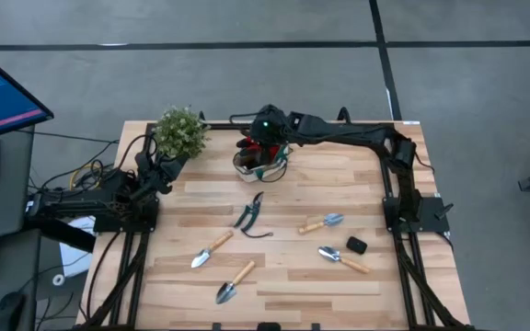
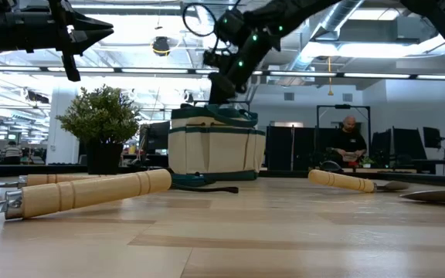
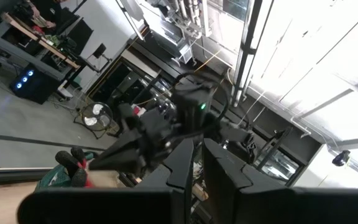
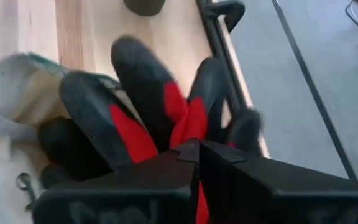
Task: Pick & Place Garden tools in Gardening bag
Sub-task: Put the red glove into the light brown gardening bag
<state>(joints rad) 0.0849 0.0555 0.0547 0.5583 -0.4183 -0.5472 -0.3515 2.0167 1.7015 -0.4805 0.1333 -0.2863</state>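
Right gripper: the right gripper (image 1: 263, 138) sits at the upper centre of the high view, directly over the gardening bag (image 1: 261, 162); in the right wrist view its fingers (image 4: 166, 171) meet tight on the red gloves (image 4: 160, 118), pinching them.
Red gloves: red and black, held at the bag's mouth, their fingertips pointing away from the wrist camera; they also show as a red patch (image 1: 254, 145) above the bag in the high view.
Gardening bag: beige with dark green trim, upright near the upper centre of the table (image 1: 293, 285); in the low view it stands at mid-frame (image 2: 215, 147), just right of the plant (image 2: 103, 116).
Left gripper: the left gripper (image 1: 168, 164) hangs at the upper left of the table, beside the bushy plant (image 1: 180, 131), raised off the wood; in the left wrist view its fingers (image 3: 219, 171) stand slightly apart with nothing between them.
Pruning shears: the pruning shears (image 1: 249, 214) lie at mid-table, below the bag.
Trowels and forks: four wooden-handled tools lie flat on the lower half of the frame, one left of centre (image 1: 212, 248), one lower centre (image 1: 235, 281), one right of centre (image 1: 322, 222), one lower right (image 1: 342, 260).
Black lump: a small black lump (image 1: 356, 245) rests between the two right-hand tools.
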